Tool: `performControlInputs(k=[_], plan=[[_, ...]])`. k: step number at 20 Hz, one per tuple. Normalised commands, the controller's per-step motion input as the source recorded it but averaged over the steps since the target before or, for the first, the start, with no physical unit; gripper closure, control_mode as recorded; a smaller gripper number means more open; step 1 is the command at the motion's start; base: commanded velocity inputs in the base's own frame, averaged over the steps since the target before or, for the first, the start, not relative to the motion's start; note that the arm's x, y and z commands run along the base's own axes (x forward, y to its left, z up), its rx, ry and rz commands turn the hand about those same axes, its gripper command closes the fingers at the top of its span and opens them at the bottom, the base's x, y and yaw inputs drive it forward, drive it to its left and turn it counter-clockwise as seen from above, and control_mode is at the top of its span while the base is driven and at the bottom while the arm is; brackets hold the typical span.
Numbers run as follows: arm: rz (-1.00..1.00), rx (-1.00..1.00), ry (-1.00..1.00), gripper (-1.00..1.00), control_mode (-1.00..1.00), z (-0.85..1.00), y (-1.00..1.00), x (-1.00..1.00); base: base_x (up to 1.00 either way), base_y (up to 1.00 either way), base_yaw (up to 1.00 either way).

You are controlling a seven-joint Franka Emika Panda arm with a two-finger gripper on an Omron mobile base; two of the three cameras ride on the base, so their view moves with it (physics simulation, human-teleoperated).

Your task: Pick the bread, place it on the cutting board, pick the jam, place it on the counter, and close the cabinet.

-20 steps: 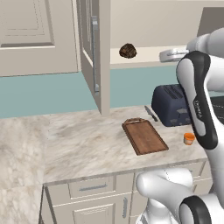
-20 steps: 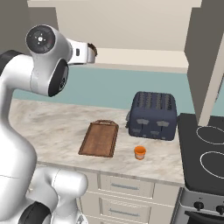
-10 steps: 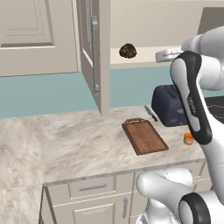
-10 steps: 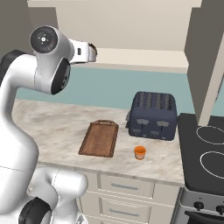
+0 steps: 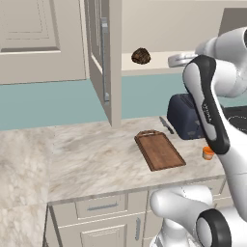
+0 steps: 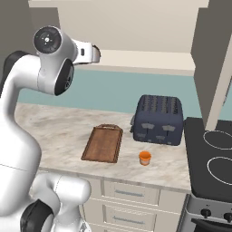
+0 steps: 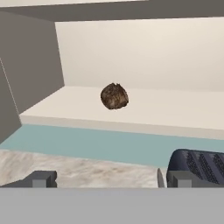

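Observation:
The bread (image 5: 140, 56) (image 7: 114, 96), a dark lumpy loaf, sits on the cream shelf of the open cabinet (image 5: 98, 48). My gripper (image 5: 172, 60) (image 6: 97, 53) (image 7: 111, 179) hovers at shelf height to the right of the bread, short of it, open with nothing between its fingers. The reddish-brown cutting board (image 5: 159, 150) (image 6: 103, 144) lies bare on the marbled counter (image 5: 87, 154). The small orange jam (image 5: 208, 153) (image 6: 145, 157) stands upright on the counter right of the board, in front of the toaster.
A dark blue toaster (image 5: 184, 117) (image 6: 158, 119) (image 7: 199, 164) stands behind the jam, with a knife (image 5: 166, 125) beside it. The cabinet door juts out toward me left of the shelf. A stove (image 6: 213, 156) borders the counter on the right. Drawers (image 5: 102, 206) lie below.
The arm has shifted slightly left, carrying the open hand a little closer to the shelf and the bread. Bread, jam and board have not moved.

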Motion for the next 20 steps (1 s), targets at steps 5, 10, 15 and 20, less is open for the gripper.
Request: performControlInputs(k=[5,10,15,20], plan=[[0.00,0.00,0.00,-1.00,-1.00,0.00,0.09,0.24,0.00,0.00,0.00],[0.00,0.00,0.00,-1.00,-1.00,0.00,0.14,0.30,0.00,0.00,0.00],[0.00,0.00,0.00,-1.00,-1.00,0.00,0.06,0.31,0.00,0.00,0.00],[0.00,0.00,0.00,-1.00,-1.00,-0.01,0.00,0.31,0.00,0.00,0.00]])
